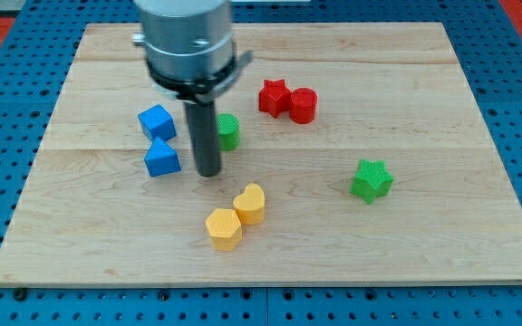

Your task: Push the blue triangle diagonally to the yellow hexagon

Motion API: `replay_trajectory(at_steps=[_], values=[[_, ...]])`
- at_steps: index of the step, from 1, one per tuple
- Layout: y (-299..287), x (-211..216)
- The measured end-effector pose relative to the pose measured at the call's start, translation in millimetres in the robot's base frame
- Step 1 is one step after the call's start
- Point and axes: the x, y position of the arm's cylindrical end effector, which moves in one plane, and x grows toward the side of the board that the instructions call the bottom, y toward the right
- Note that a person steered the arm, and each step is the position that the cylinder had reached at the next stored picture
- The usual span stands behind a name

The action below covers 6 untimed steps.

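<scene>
My tip (208,172) (a bare rod, nothing gripped) sits just right of the blue triangle block (162,158); approaching step, it must circle up-left to shove toward the yellow hexagon block (223,227).

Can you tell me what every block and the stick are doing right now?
my tip: down on the board, just right of the blue triangle, small gap.
blue triangle: flat, below the blue cube.
blue cube: flat, touching the triangle.
green block: partly hidden behind the rod.
red star: touching the red cylinder.
red cylinder: upright.
green star: alone.
yellow hexagon: touching the yellow heart.
yellow heart: flat.
</scene>
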Motion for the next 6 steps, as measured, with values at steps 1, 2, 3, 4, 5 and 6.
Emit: replay_trajectory(at_steps=[1, 2, 3, 4, 5, 6], values=[[-63, -12], [-128, -27], [-153, -26], [-140, 3], [-154, 32], [-202, 11]])
